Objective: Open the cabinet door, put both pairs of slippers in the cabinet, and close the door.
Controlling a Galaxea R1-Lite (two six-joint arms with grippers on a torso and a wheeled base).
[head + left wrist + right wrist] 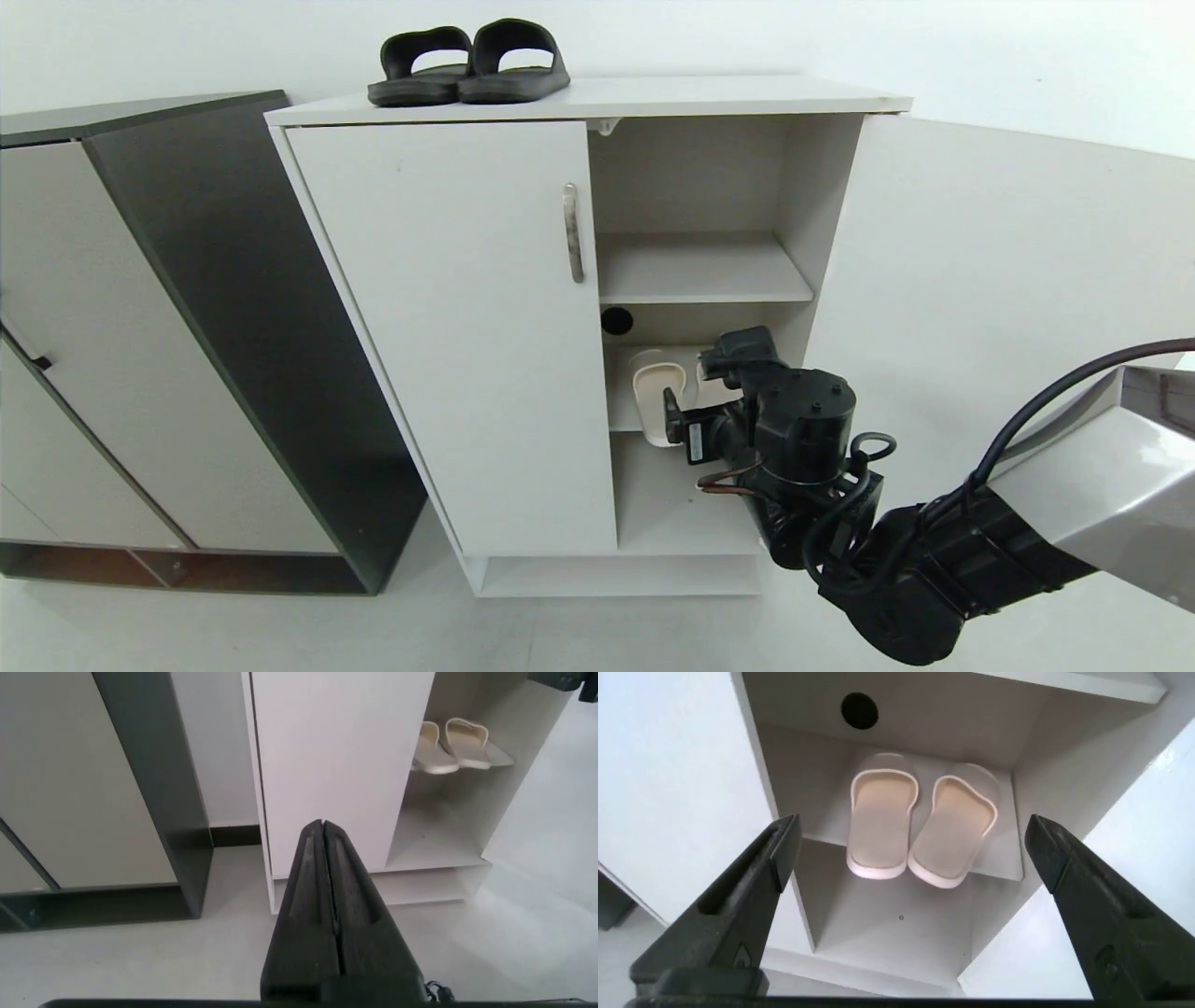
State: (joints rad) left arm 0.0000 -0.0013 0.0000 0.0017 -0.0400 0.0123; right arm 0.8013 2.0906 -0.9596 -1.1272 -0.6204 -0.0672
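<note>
Right gripper [700,387] sits at the open right half of the white cabinet [597,96], fingers spread wide and holding nothing, aimed at the cream slippers [882,821]. That pair lies side by side on the middle shelf [1008,863], toes toward the back wall and heels poking a bit past the shelf's front edge. So it looks like pair one is in, and the step in hand is clearing out of the opening. To do that well, back straight out and level, keep the fingers wide so they pass the heels without dragging them, and maybe nudge the pair deeper first so the door shuts clean. It's a tight spot: the edge of the closed left door [448,327] with its metal handle [572,233] is on one side, the cabinet's side wall on the other, and the upper shelf [700,271] is overhead. The black slippers [471,63] are on the cabinet top, above the closed door and near the front edge, not yet stored, likely the next pick and a high reach. Left gripper [322,826] has its fingers pressed together with nothing in them, low and well back from the cabinet front. A grey cabinet [233,308] stands just beside the white one on the left, and there's a round hole [616,321] in the back panel above the cream pair
</note>
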